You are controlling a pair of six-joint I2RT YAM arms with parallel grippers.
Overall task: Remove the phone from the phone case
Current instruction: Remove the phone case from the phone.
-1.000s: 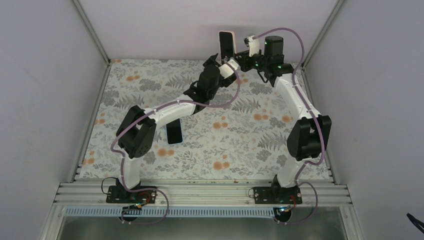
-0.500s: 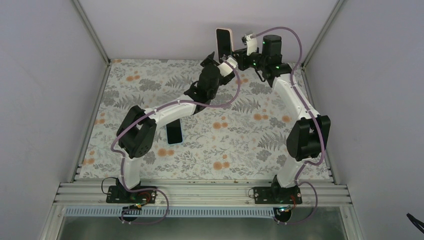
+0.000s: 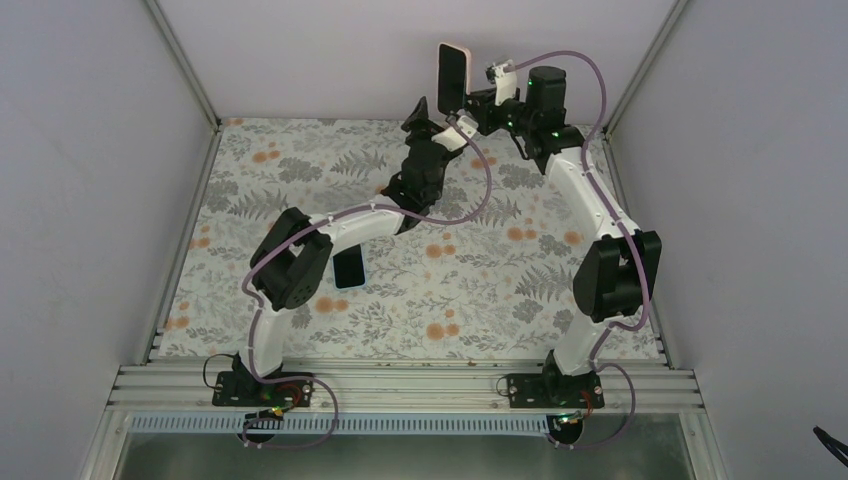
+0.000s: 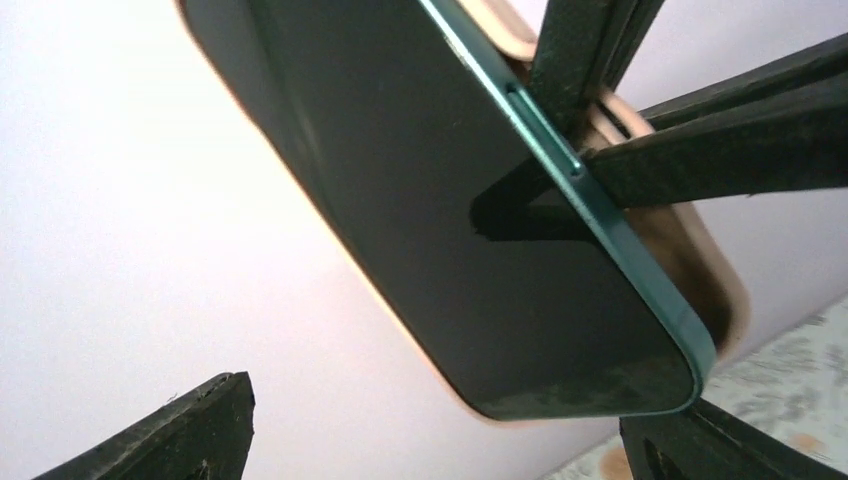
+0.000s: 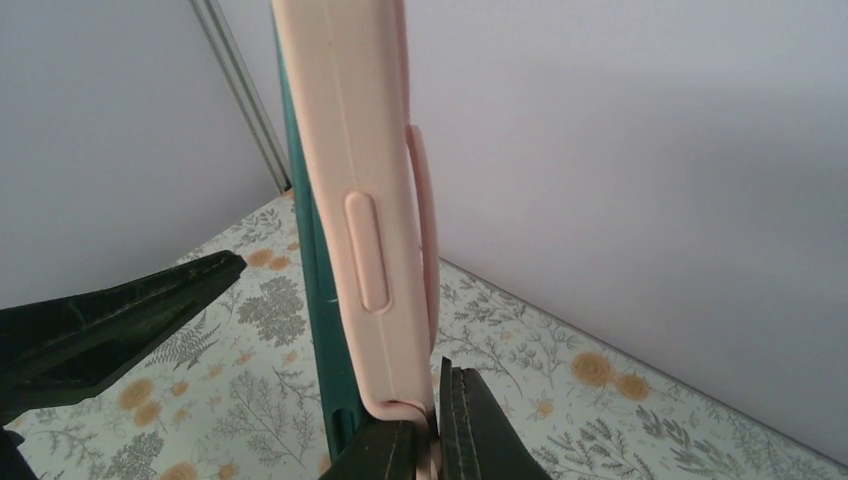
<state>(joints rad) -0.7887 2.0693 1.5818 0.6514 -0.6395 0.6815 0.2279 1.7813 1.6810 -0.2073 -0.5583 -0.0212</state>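
Observation:
High at the back of the table, a phone [image 3: 451, 78] with a dark screen stands upright in a pale pink phone case [image 3: 466, 62]. My right gripper [image 3: 478, 100] is shut on the case's lower edge [image 5: 425, 400]. The teal side of the phone [image 5: 305, 250] stands proud of the pink phone case [image 5: 360, 180]. In the left wrist view the phone [image 4: 430, 200] has come partly away from the case rim [image 4: 715, 285]. My left gripper [image 4: 440, 445] hangs open just under the phone's lower end, touching nothing, with its fingers [image 4: 200, 430] wide apart.
A dark flat slab like a second phone [image 3: 348, 268] lies on the flowered table mat [image 3: 470, 290] under my left forearm. White walls [image 3: 330, 50] close in the back and both sides. A metal rail [image 3: 400, 385] runs along the near edge.
My left arm has folded in and its gripper has risen closer under the phone. The right gripper has tilted the cased phone slightly to the right.

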